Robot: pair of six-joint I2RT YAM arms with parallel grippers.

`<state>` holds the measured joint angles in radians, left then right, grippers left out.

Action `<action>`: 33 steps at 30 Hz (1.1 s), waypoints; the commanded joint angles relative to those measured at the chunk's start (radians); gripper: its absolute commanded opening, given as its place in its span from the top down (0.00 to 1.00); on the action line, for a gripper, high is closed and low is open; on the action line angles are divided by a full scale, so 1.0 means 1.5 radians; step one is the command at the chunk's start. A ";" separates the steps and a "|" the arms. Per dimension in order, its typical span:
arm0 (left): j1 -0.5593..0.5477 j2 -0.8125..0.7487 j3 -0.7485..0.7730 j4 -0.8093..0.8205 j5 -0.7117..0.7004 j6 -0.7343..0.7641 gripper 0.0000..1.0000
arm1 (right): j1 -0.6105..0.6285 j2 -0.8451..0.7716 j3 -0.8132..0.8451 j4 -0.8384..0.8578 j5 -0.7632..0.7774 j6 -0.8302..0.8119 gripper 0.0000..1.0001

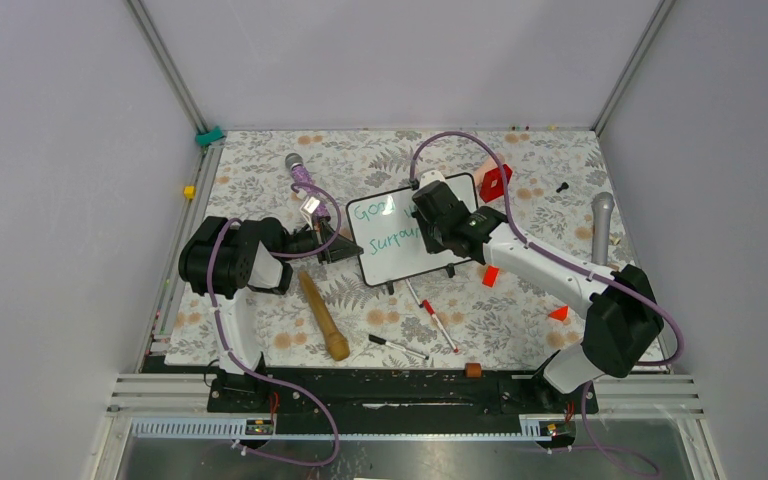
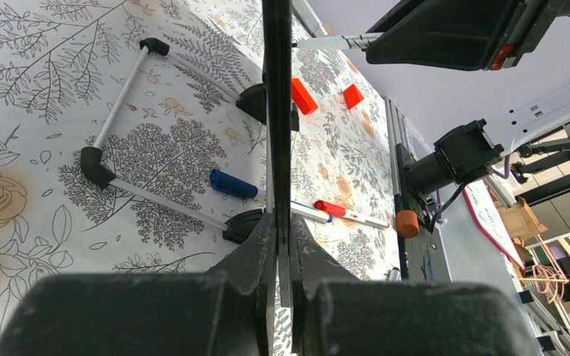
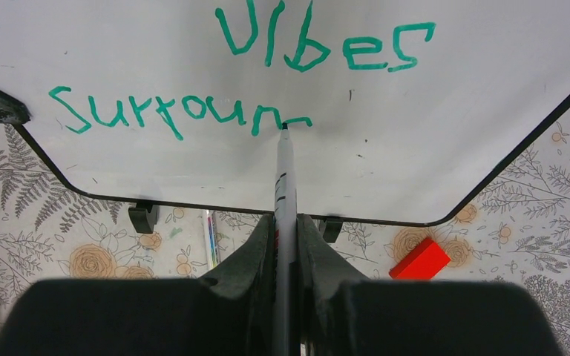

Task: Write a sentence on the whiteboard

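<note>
the whiteboard (image 1: 400, 262) stands on its two little feet in the middle of the top view, on the flower-patterned worktop (image 1: 260, 180). the left gripper (image 1: 343, 246) is closed tight on the board's left edge. in the left wrist view the black frame runs as a thin upright bar pinched between the two fingers (image 2: 256, 248). the right gripper (image 3: 286, 222) reaches over the board's right half from the lower right of the top view and is clamped on a marker (image 3: 284, 174). the marker's tip meets the white face at the end of the last green stroke. the sentence (image 3: 185, 111) is written in green in two lines. "good" shows only in the top view, at the board's upper left. the right wrist view shows "vibes" on the upper line and "surroun" below it. lower in the top view, in front of the board, lie a wooden stick (image 1: 322, 315), a red-capped pen (image 1: 438, 322) and a black pen (image 1: 397, 346). a red block (image 1: 495, 182) sits just beside the board's upper right corner.
</note>
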<state>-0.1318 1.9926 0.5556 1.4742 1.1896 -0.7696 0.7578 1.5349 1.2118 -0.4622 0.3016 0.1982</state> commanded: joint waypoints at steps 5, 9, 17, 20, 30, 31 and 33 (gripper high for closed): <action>-0.003 0.015 0.007 0.002 0.002 0.030 0.98 | -0.003 0.002 -0.005 -0.017 0.017 -0.004 1.00; -0.002 0.016 0.006 0.002 0.002 0.030 0.98 | -0.003 0.001 -0.003 -0.023 0.031 -0.006 1.00; -0.003 0.017 0.007 0.002 0.002 0.030 0.98 | -0.004 0.014 0.015 -0.025 0.061 -0.001 1.00; -0.003 0.016 0.007 0.002 0.002 0.030 0.98 | -0.004 0.020 0.028 -0.025 0.066 0.000 1.00; -0.003 0.016 0.007 0.002 0.001 0.030 0.98 | -0.004 0.032 0.061 -0.023 0.068 -0.005 1.00; -0.003 0.016 0.008 0.002 0.002 0.030 0.98 | -0.005 0.034 0.065 -0.023 0.069 -0.007 1.00; -0.003 0.017 0.008 0.002 0.002 0.030 0.98 | -0.005 0.037 0.074 -0.023 0.073 -0.008 1.00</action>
<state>-0.1318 1.9926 0.5556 1.4754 1.1904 -0.7715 0.7578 1.5723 1.2606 -0.5289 0.3592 0.1955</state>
